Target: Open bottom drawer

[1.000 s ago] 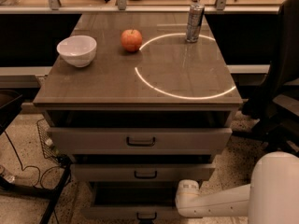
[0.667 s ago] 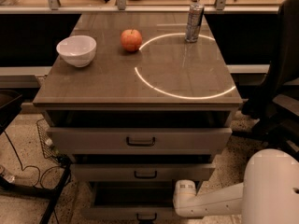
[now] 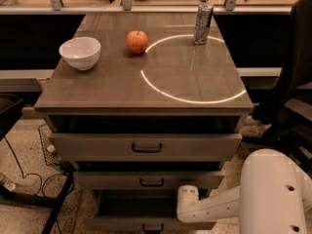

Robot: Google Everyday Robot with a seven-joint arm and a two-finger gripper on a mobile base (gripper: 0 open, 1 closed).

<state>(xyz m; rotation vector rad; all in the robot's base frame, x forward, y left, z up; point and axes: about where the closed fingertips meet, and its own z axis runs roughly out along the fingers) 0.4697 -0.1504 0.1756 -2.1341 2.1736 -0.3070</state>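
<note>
Bottom drawer [image 3: 117, 224], the shallow grey-beige flat front with a small dark loop handle [image 3: 152, 226] at its centre, sat lowest in the cabinet and nearest you, with the lower edge of the view cutting across it. A dark gap lay between that front and the drawer above, so it stood partly out. Your gripper [image 3: 187, 199], at the tip of the white robot arm [image 3: 219, 206], hung over the right part of the bottom drawer, to the right of the handle and apart from it. You could not tell whether it was spread or closed, since only its rounded white end showed. The arm ran leftward from the bulky white robot body [image 3: 275, 194] at the lower right.

Above came the middle grey-beige drawer front [image 3: 112, 180], then the tall top drawer front [image 3: 97, 146], each with a dark handle at its centre. On the brown table top [image 3: 112, 89], a round white bowl [image 3: 80, 52] stood near the left edge. A red-orange apple [image 3: 137, 42] sat just right of it, toward the far edge. A tall silver can [image 3: 203, 23] stood upright near the far right corner. A bright ring of reflected light [image 3: 192, 97] curved across the right half of the table. Black cables [image 3: 24, 177] trailed over the speckled floor at the left, and a black chair [image 3: 292, 77] stood beside the right edge.
</note>
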